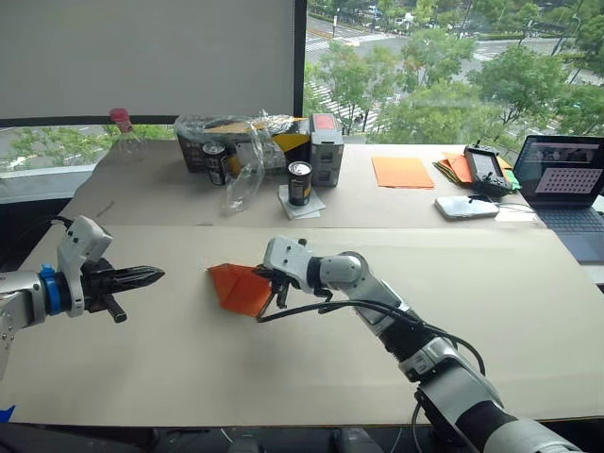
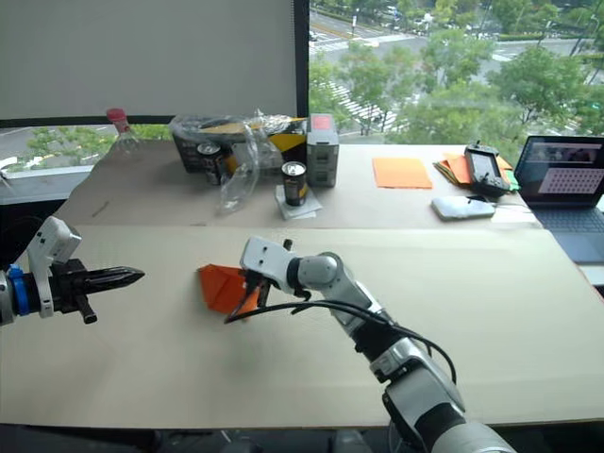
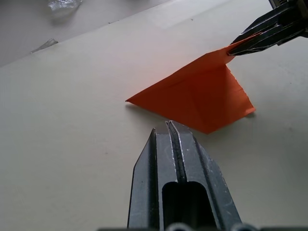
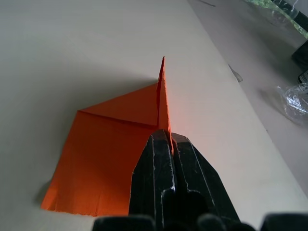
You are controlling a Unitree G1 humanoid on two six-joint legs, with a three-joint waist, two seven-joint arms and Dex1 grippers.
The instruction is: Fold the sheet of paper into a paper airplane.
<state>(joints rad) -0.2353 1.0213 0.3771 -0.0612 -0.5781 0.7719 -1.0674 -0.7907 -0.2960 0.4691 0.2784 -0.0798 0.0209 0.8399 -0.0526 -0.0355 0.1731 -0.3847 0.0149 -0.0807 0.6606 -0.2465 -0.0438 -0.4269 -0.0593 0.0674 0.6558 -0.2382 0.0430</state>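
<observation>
The sheet of paper (image 1: 240, 289) is bright orange, partly folded into a pointed shape, and lies on the table's middle. My right gripper (image 1: 279, 285) is shut on a raised flap of the sheet of paper (image 4: 162, 108) at its right edge, lifting that edge. The left wrist view shows the sheet of paper (image 3: 199, 96) pinched at its corner by the right gripper (image 3: 236, 46). My left gripper (image 1: 156, 276) hovers shut and empty to the left of the paper, pointing at it. Its closed fingers (image 3: 169, 144) stop short of the paper's near edge.
At the table's back stand two cans (image 1: 299, 182), a plastic bag over boxes (image 1: 247, 142) and a bottle (image 1: 123, 127). A smooth orange sheet (image 1: 401, 171), a paper stack (image 1: 458, 167), a handheld device (image 1: 486, 168) and a laptop (image 1: 566, 184) sit back right.
</observation>
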